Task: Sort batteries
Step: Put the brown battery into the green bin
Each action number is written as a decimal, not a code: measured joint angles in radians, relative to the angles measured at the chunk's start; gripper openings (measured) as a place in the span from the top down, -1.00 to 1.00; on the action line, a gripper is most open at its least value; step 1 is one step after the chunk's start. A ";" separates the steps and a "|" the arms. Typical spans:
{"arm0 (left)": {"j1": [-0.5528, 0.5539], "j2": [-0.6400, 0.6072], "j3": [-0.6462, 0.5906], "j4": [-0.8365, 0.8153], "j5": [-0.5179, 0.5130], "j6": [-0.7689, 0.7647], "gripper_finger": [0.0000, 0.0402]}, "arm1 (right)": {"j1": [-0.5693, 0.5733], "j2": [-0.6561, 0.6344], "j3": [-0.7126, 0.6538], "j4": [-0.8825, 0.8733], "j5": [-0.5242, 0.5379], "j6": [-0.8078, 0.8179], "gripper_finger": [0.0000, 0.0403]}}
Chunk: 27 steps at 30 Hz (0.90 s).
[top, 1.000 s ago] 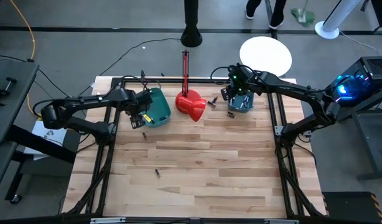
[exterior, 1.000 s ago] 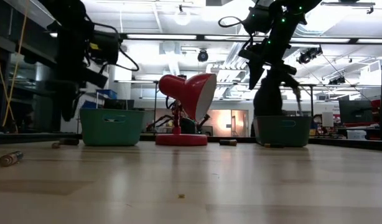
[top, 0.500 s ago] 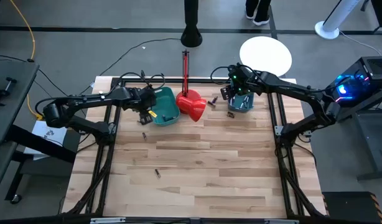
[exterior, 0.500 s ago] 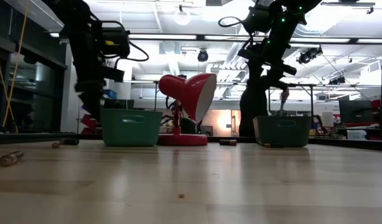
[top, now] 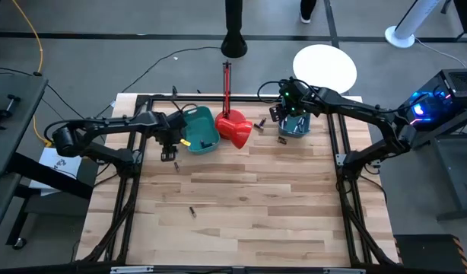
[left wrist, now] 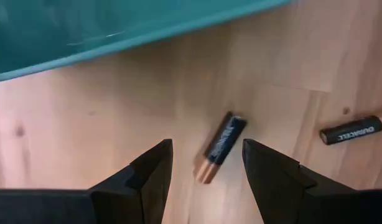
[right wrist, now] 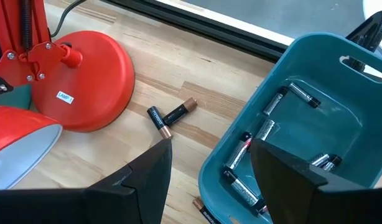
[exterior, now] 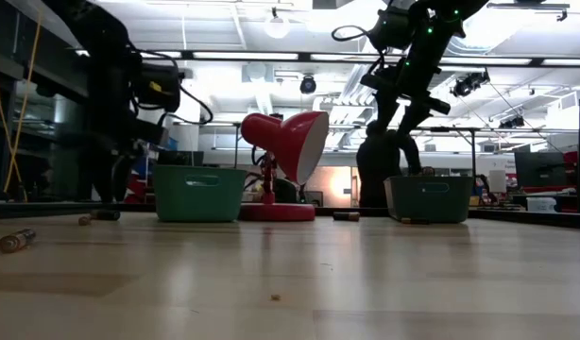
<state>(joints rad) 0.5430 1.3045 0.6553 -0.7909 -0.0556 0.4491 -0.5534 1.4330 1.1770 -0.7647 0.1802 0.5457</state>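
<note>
My left gripper [top: 169, 152] [left wrist: 206, 144] is open and low over the table, just near-left of the left teal bin [top: 201, 129]. A dark battery with a copper end [left wrist: 220, 144] lies on the wood between its fingers, untouched. Another battery [left wrist: 353, 130] lies close by. My right gripper [top: 281, 116] [right wrist: 209, 149] is open and hovers beside the right teal bin [right wrist: 303, 143], which holds several batteries. Two batteries [right wrist: 172, 117] lie on the table between that bin and the red lamp [top: 235, 128].
The left bin sits against the red lamp's shade. Loose batteries lie at the table's middle near side [top: 192, 211] and just near the right bin [top: 281, 139]. A black frame rail [top: 241, 97] runs along the far edge. Bare wood [top: 256, 205] fills the near half.
The left gripper first swung right, and the left teal bin slid right until it met the red lamp. The gripper then drew back toward the near-left and dropped low over a battery on the table. The right arm has kept still.
</note>
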 joint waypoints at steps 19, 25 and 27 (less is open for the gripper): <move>0.000 -0.030 0.067 -0.075 0.003 -0.055 0.85 | 0.000 0.000 0.000 0.000 0.000 -0.001 -0.06; -0.003 -0.118 0.212 -0.064 -0.011 -0.153 0.90 | 0.000 0.000 0.000 -0.001 0.000 -0.002 -0.06; -0.005 -0.127 0.232 -0.040 -0.013 -0.192 0.90 | 0.000 0.000 0.000 -0.002 0.000 -0.002 -0.06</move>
<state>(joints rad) 0.5381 1.1772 0.8873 -0.8310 -0.0689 0.2567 -0.5535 1.4330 1.1770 -0.7662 0.1800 0.5434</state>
